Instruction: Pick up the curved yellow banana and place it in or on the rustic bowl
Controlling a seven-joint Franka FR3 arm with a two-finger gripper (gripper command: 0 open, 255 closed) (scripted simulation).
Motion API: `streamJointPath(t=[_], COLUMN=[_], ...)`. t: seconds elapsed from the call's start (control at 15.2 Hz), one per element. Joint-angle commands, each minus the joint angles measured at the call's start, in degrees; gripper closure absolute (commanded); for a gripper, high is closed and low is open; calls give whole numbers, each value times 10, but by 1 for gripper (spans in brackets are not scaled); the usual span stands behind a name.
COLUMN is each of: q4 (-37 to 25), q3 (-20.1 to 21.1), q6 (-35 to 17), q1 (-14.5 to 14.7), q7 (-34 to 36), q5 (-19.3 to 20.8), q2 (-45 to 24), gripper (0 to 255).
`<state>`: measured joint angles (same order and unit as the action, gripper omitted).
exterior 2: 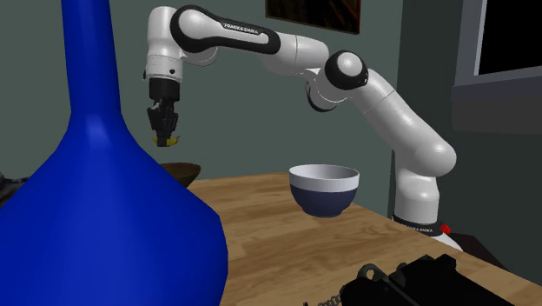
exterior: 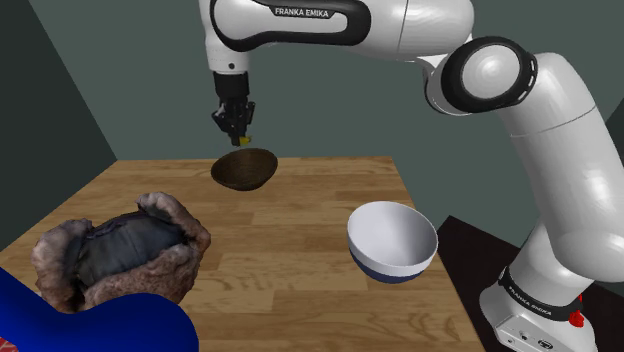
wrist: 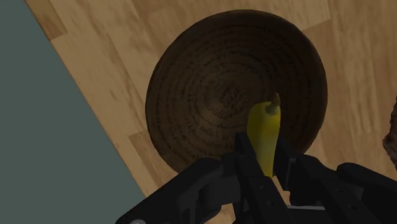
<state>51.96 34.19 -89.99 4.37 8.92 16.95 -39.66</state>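
Clamping the yellow banana [wrist: 266,137], the gripper [wrist: 264,172] hangs directly above the dark brown bowl [wrist: 236,90].

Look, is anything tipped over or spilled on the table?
Nothing is spilled or broken. The white bowl looks leaning from the shoulder view, but it sits level in the second exterior view. The brown bowl sits on the table, and the pincer holds the banana right above it.
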Motion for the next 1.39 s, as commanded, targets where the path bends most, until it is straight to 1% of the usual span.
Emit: streamJointPath(t=[0.0, 0.59, 1.19, 1.25, 1.32], q4=[26, 129, 135, 135, 135], q3=[1, 4, 4, 4, 4], q6=[-20, -102, -107, -107, -107], q1=[-9, -36, -37, -37, -37], q7=[0, 5, 5, 5, 5], q5=[-2, -6, -6, -6, -6], q2=[5, 21, 21, 21, 21], gripper=[255, 255, 255, 0, 0])
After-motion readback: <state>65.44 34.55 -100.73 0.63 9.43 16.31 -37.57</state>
